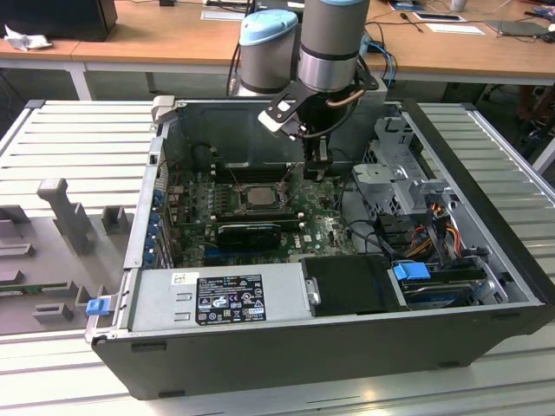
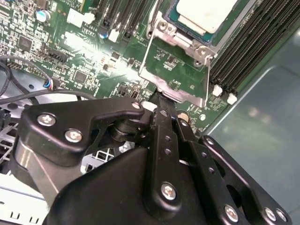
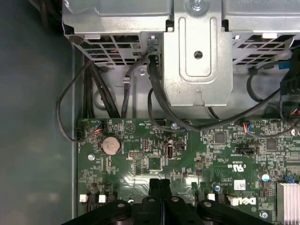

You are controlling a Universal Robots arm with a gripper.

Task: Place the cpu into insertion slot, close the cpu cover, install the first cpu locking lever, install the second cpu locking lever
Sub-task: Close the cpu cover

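Note:
The cpu point(image 2: 206, 11), a small square chip with a pale metal top, lies in the insertion slot point(image 2: 165, 28) on the green motherboard; in the exterior view the cpu point(image 1: 257, 196) sits mid-board. The cpu cover point(image 2: 192, 98), a thin metal frame, stands swung open beside the slot, with green board showing through its window. My gripper point(image 2: 161, 99) is shut, its black fingers pressed together, and its tip meets the cover's outer edge. In the exterior view my gripper point(image 1: 317, 172) hangs just to the right of the slot. The fingertips point(image 3: 159, 183) show low over the board.
Black RAM slots point(image 2: 248, 51) flank the socket. A metal drive cage point(image 3: 197, 51) with black cables point(image 3: 154, 93) lies beyond the board, beside a coin battery point(image 3: 111, 145). The power supply point(image 1: 221, 295) and the case walls point(image 1: 486, 191) hem the board in. A graphics card point(image 1: 247, 234) lies below the socket.

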